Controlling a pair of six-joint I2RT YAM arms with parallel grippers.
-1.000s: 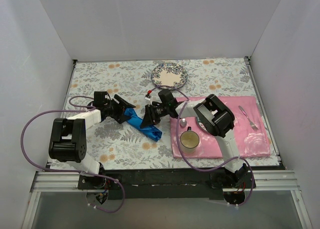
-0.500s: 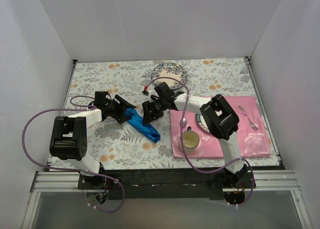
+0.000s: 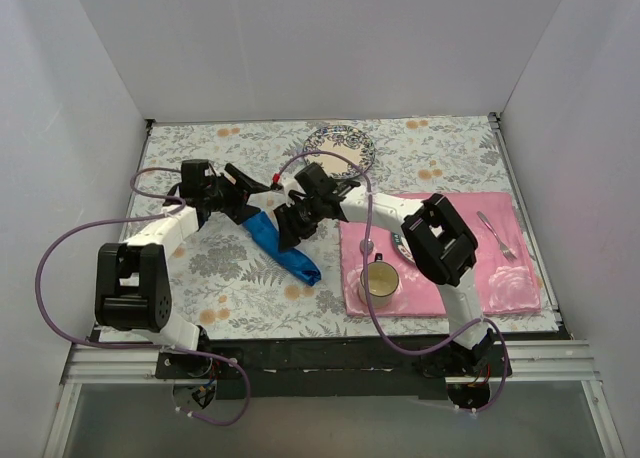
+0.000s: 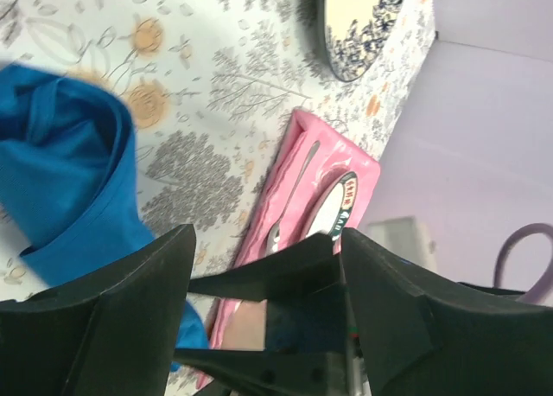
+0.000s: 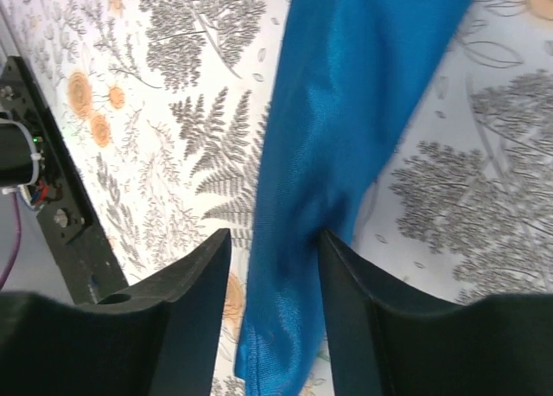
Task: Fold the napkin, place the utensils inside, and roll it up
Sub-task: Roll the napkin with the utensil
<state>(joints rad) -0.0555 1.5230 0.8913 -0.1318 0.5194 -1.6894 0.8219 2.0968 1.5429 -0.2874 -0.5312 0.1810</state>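
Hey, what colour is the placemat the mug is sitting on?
The placemat is plain pink, seen best in the top external view.

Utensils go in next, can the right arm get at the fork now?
Probably yes: the fork lies bare on the placemat, nothing over it; the right fingers just hover over the napkin.

The napkin (image 3: 288, 256) is partly hidden under the right jaws overhead, cut off in both wrist views.

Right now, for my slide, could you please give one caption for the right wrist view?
The open right gripper hangs over the crumpled blue napkin lying on the floral tablecloth.
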